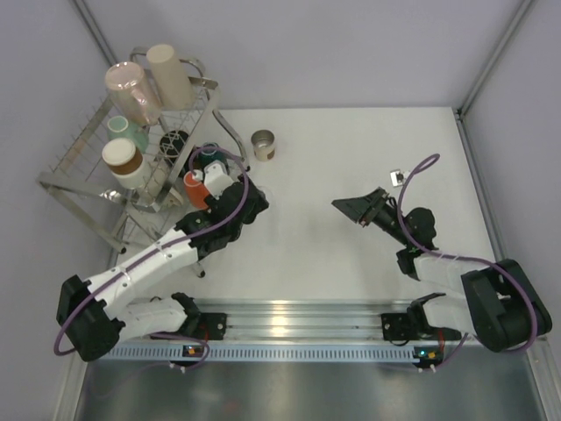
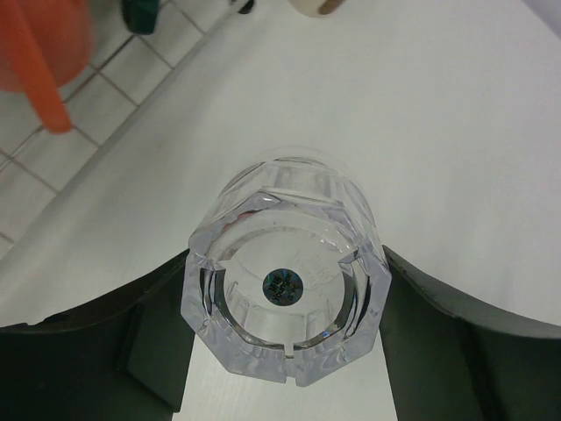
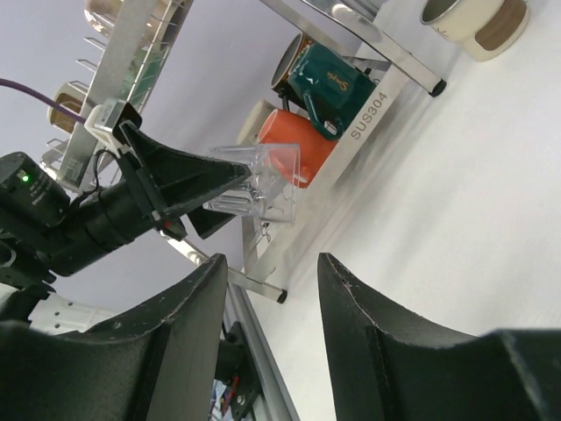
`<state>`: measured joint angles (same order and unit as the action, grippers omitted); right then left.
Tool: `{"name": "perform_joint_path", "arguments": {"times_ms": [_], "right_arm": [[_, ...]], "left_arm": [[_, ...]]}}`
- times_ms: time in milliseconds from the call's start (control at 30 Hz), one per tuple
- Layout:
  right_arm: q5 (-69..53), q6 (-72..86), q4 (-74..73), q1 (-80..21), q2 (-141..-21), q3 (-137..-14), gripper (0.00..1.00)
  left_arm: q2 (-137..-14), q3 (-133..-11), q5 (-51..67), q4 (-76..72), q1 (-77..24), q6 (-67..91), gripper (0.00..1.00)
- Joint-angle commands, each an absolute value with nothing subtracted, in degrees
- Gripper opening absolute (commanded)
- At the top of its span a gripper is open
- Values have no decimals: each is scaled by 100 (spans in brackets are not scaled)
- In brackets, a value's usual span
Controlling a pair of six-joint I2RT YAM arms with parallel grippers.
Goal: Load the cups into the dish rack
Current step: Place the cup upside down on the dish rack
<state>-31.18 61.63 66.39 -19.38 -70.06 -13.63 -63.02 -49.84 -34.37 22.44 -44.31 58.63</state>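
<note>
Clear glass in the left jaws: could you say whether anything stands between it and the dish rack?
Nothing on the table, but an orange cup and a dark teal mug already sit on the lower tier of the dish rack, beside the clear glass.

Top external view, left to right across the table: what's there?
Silver wire dish rack → small steel cup → right gripper. Left gripper, holding clear glass cup, overlaps rack; omitted.
</note>
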Motion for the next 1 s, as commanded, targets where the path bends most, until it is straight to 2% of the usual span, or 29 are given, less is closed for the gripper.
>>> {"name": "perform_joint_path", "arguments": {"times_ms": [0, 100, 267, 433, 967], "right_arm": [[-3199, 5968, 6663, -1986, -6926, -1670, 46], [-3156, 5749, 6242, -1995, -6725, -1731, 46], [-3024, 5458, 5626, -2004, -6408, -1802, 46], [-2918, 5317, 5291, -2021, -6240, -1854, 46], [-2637, 4922, 4597, -2364, -5898, -2030, 46]], "left_arm": [[-6494, -5422, -4411, 3347, -4447, 6485, 0], [-6741, -5651, -4640, 3979, -4447, 6871, 0], [-6689, -5581, -4843, 4235, -4447, 7100, 0], [-6609, -5607, -4772, 4289, -4421, 7040, 0], [-6548, -5572, -5563, 4816, -4430, 6628, 0]]}}
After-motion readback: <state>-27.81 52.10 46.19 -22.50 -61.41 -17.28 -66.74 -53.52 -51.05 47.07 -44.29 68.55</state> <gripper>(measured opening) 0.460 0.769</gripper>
